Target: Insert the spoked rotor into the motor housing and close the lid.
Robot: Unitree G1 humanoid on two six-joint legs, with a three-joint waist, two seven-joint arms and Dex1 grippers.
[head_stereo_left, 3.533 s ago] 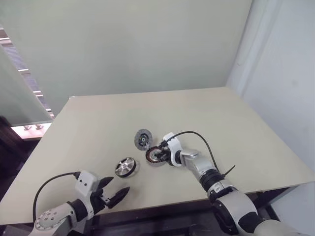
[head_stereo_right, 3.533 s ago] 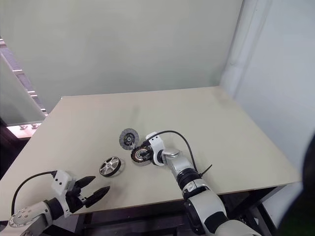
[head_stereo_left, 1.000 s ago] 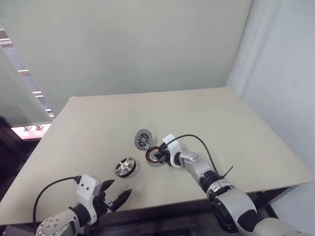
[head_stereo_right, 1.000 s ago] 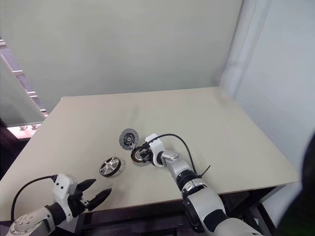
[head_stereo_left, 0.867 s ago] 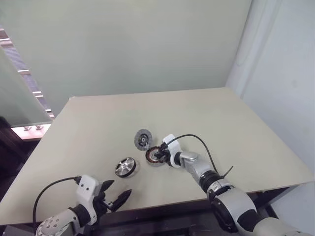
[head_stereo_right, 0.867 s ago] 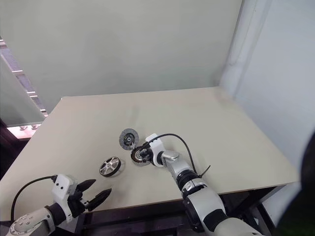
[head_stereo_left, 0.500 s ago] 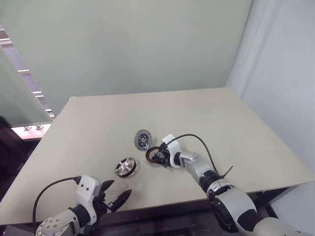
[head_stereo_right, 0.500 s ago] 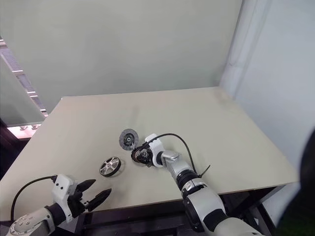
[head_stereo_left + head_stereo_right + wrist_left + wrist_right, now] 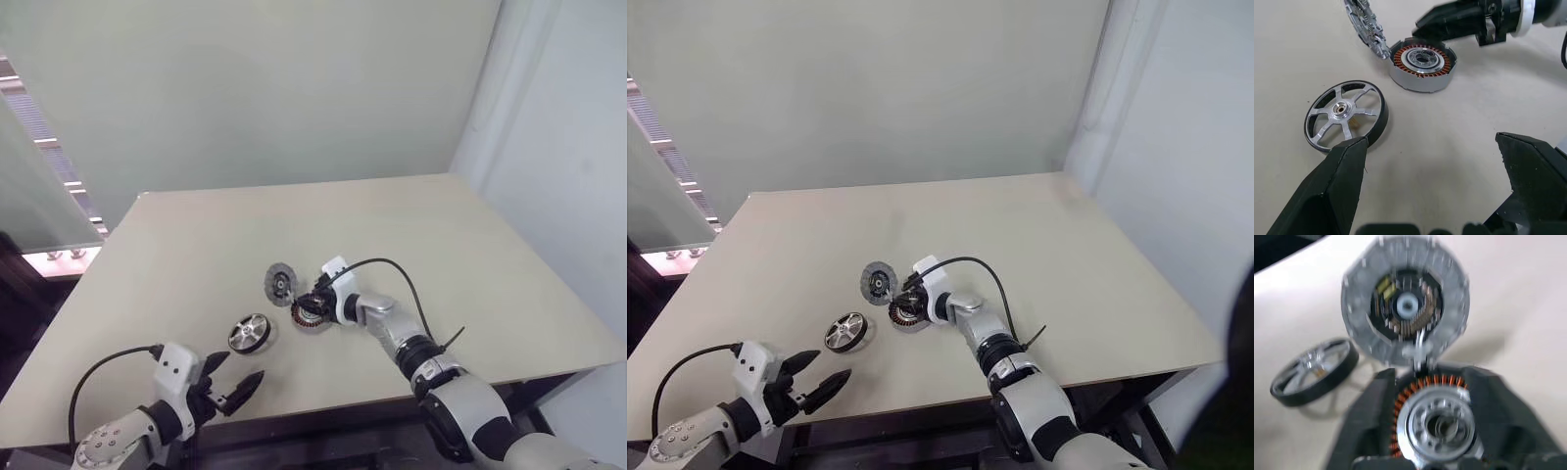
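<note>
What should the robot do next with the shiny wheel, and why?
Probably the left gripper should ease forward onto the spoked rotor and pinch its rim. The rotor lies flat on the table just ahead of that open gripper, the motor housing is uncovered with its copper windings showing, and the lid stands tilted up at its edge.

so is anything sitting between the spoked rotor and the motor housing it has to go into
Nothing lies on the bare table between the spoked rotor and the motor housing. The lid stands tilted up at the housing's far edge, so its opening is uncovered, but the right tool sits at the housing.
</note>
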